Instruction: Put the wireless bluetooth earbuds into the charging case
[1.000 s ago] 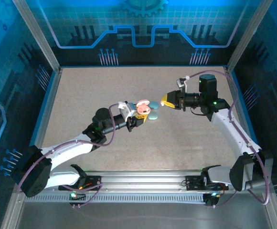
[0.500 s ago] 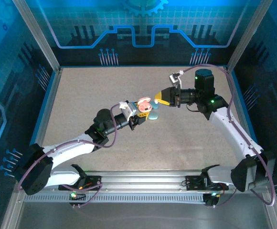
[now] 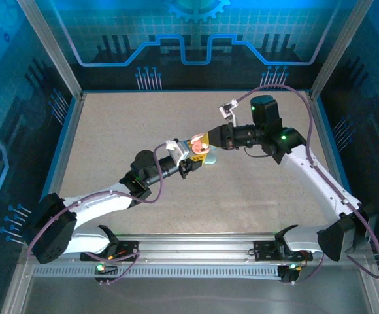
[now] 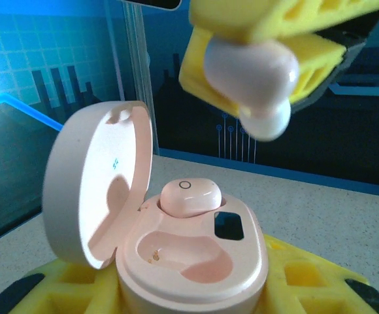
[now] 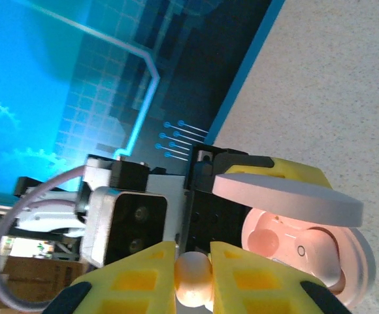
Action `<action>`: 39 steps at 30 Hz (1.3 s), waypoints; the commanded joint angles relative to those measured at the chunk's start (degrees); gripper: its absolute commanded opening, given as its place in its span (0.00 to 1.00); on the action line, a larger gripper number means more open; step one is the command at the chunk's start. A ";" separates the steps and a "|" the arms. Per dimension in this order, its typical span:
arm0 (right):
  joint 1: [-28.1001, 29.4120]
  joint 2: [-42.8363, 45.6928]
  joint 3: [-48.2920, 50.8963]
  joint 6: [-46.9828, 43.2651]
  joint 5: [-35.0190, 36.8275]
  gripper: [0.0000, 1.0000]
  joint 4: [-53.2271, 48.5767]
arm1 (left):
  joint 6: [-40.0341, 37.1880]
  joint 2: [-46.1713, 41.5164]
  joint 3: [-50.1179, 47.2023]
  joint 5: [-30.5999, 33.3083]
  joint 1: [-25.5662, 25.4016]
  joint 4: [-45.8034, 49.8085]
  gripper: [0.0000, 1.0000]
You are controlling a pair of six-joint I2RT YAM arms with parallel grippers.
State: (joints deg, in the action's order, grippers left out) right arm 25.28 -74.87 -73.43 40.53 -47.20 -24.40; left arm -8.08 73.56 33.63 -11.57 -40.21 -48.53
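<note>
Top camera first: the left gripper (image 3: 189, 156) is clamping the pink charging case (image 3: 195, 146) and holding it above the table (image 3: 111, 131). The right gripper (image 3: 203, 140) is hovering right at the case. Its yellow fingers are closed on something too small to make out from up here. A pale blue case (image 3: 210, 159) is lying on the table just beside them.

Over to the left wrist: the charging case (image 4: 196, 261) is sitting wedged between yellow pads (image 4: 307, 284), its lid (image 4: 101, 183) standing open on the left. The seated earbud (image 4: 189, 195) is resting in the far socket, and the near socket (image 4: 183, 252) is showing bare. Above, the right gripper's fingers (image 4: 242, 16) are pinching the second earbud (image 4: 251, 78), clear of the case.

Right wrist now: the right gripper (image 5: 193, 268) is squeezing the second earbud (image 5: 193, 281), with the open case (image 5: 268, 239) just beyond.
</note>
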 commanded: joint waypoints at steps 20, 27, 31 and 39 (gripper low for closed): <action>7.66 -2.28 -4.76 -7.21 15.11 0.18 -6.64 | -0.27 1.50 2.22 1.45 -1.54 -4.41 0.32; 8.25 -3.25 -5.13 -8.60 17.57 0.20 -9.27 | -0.19 1.41 1.97 1.82 -1.54 -5.08 0.32; 8.38 -3.11 -4.85 -9.22 19.56 0.21 -10.55 | -0.36 1.03 1.87 1.84 -1.55 -5.01 0.32; 8.56 -3.34 -5.48 -9.60 22.07 0.25 -12.02 | -1.04 0.49 2.05 1.48 -1.55 -4.12 0.32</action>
State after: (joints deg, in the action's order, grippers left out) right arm 33.50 -77.30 -77.52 32.25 -28.93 -32.60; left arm -7.94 74.87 34.02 -10.07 -41.43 -48.84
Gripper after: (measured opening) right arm 0.252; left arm 0.374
